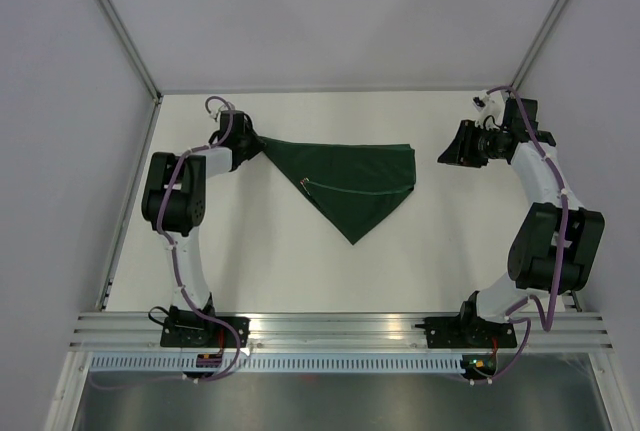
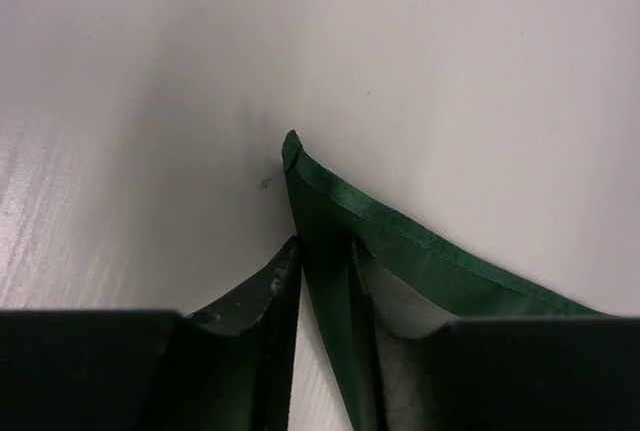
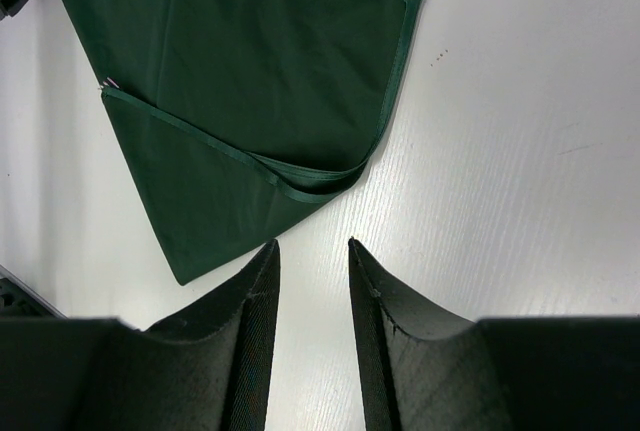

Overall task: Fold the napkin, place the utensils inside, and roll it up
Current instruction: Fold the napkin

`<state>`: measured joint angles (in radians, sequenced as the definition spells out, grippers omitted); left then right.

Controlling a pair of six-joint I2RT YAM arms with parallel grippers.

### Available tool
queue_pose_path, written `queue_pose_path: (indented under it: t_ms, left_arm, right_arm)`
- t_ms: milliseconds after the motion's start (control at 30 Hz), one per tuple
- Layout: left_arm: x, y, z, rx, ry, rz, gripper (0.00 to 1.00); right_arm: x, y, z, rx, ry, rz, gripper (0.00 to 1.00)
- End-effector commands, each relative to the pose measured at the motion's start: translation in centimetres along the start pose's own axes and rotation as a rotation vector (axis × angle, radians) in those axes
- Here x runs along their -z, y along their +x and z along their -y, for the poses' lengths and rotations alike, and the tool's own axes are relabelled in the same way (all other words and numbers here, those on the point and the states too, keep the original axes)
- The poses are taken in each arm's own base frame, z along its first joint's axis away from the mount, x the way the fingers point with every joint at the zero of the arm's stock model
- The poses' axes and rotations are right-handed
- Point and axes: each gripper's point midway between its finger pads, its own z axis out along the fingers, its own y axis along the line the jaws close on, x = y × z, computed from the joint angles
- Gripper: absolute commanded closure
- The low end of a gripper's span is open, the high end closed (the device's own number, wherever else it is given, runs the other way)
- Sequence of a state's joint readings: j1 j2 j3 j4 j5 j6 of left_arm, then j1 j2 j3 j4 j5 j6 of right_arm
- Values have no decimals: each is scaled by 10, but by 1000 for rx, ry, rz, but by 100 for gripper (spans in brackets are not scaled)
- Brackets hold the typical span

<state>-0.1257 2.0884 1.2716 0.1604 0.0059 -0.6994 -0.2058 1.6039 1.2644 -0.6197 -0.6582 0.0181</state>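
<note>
The dark green napkin [image 1: 355, 181] lies folded into a triangle on the white table, its point toward the arms. It also shows in the right wrist view [image 3: 250, 81]. My left gripper [image 1: 254, 141] is at the napkin's stretched left corner. In the left wrist view [image 2: 322, 241] its jaws stand slightly apart around that corner [image 2: 330, 211]; the cloth lies against the right finger, with a strip of table showing beside the left finger. My right gripper [image 1: 447, 154] is open and empty, to the right of the napkin [image 3: 312, 243]. The fork is not in view.
The white table [image 1: 250, 251] is bounded by grey walls at the back and sides. A metal rail [image 1: 340, 326] carrying both arm bases runs along the near edge.
</note>
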Motion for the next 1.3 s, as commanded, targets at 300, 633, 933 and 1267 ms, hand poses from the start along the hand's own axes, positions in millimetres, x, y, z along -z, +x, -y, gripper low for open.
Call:
queue_pose_path:
  t_ms: [300, 633, 933, 1267]
  left_arm:
    - [10, -22, 33, -61, 198, 53, 98]
    - [89, -7, 124, -242, 726, 79, 98]
    - [155, 123, 186, -577, 1068, -155, 98]
    - [185, 218, 184, -875, 1075, -303, 98]
  right_arm:
    - [-7, -1, -2, 25, -15, 0, 61]
    - [-12, 1, -2, 37, 4, -9, 62]
    - [-19, 4, -4, 52, 20, -25, 62]
    - [-21, 5, -3, 56, 31, -31, 62]
